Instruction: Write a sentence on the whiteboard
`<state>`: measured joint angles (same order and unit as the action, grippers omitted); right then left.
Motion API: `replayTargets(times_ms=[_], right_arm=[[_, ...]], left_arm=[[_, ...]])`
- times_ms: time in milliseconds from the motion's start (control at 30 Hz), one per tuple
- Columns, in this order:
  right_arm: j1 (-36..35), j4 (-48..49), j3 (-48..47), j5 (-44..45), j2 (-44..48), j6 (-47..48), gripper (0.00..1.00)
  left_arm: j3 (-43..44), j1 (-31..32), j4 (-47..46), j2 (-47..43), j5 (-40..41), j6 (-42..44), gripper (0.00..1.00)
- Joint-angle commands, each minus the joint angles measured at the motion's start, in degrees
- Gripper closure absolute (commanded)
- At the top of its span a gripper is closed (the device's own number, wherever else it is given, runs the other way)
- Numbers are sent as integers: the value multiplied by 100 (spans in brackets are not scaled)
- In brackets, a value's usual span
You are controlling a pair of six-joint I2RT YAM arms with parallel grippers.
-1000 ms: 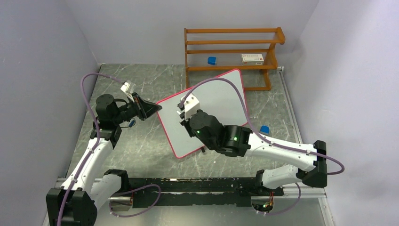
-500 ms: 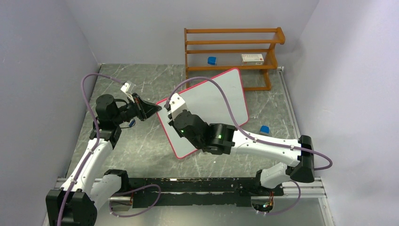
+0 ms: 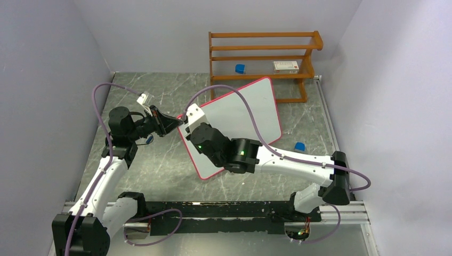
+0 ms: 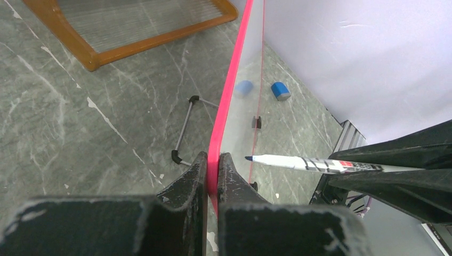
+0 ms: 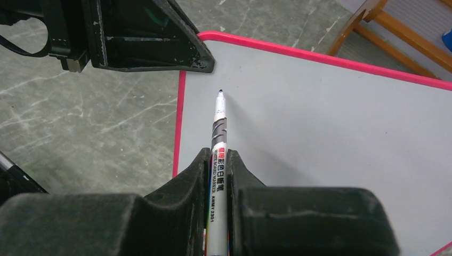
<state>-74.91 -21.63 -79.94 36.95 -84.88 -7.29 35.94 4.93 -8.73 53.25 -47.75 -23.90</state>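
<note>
Marker (image 5: 218, 125) poised at the start of a line: the right hand (image 5: 217, 160), closed tight on the white marker whose barrel ran out between its fingers, had edged within the last second from a little further in over the whiteboard (image 3: 250, 112) to that board's top left corner. The left hand (image 4: 212, 162) was pinched shut on the whiteboard's pink rim at the same corner, steadying it, and had barely shifted in that time. The whiteboard stood propped at a tilt on the grey marbled tabletop (image 3: 160, 160), in front of a wooden rack (image 3: 261, 48) that sat just beyond its far edge. The marker's dark tip hung very close to the whiteboard's face just inside the corner; whether it touched could not be told from either wrist view. No stroke of the sentence showed anywhere on the whiteboard, which looked blank. The short move to the corner suggested that positioning was about done and writing was about to open, with the whole sentence still to be laid down.
</note>
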Motion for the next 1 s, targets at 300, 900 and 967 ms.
replayTargets(times_ms=[300, 900, 967], right_arm=[[-29, 170, -162, 170, -158, 8, 100], [-32, -4, -267, 286, -371, -33, 100], [-32, -44, -263, 274, -378, -56, 100]], left_arm=[[71, -9, 167, 49, 108, 333, 95], [62, -9, 128, 69, 35, 317, 95], [62, -9, 122, 64, 29, 315, 95]])
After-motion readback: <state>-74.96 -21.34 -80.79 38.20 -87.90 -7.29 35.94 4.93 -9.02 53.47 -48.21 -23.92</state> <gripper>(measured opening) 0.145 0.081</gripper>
